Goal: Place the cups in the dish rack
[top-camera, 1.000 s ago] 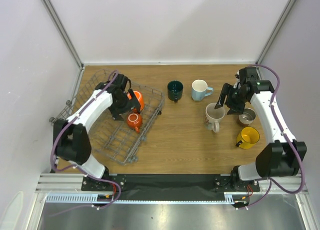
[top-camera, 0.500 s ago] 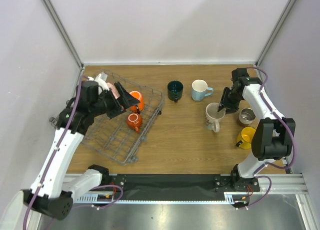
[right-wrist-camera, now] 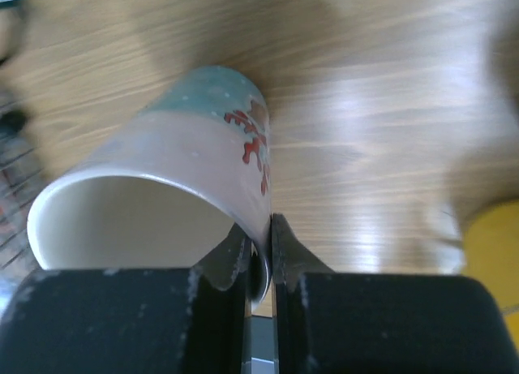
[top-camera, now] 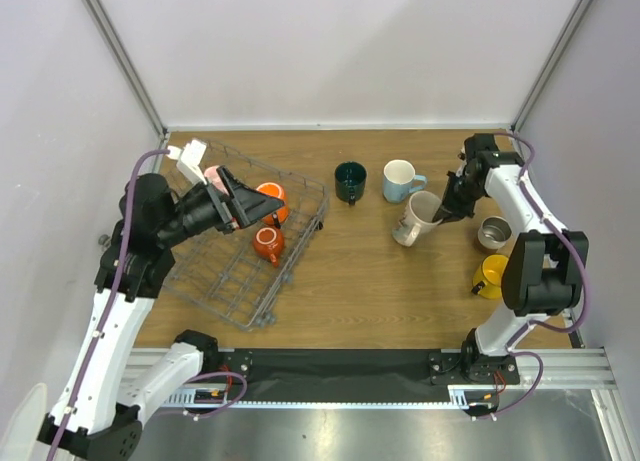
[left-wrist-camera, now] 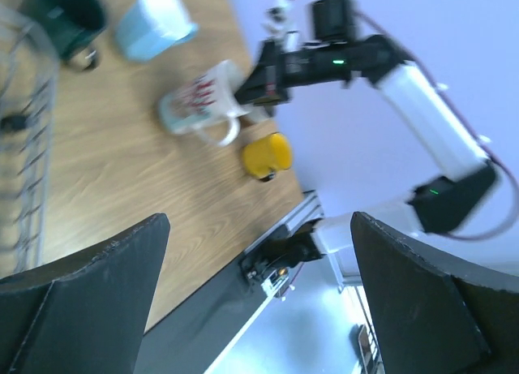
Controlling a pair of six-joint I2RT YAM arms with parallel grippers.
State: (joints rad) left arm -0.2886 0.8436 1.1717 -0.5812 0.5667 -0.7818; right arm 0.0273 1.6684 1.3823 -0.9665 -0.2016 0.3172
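The right gripper was pressed nearly together on a thin strip of wall at the rim of the cream mug, one finger inside and one outside. The mug hung tilted ahead of the jaws; whether its base touched the table could not be told. So narrow a pinch on glazed ceramic could have let the mug swivel or slip, dragged by its off-centre weight. The dish rack lay well apart from this gripper. Above it the left gripper hovered spread wide and empty, possibly obstructing delivery.
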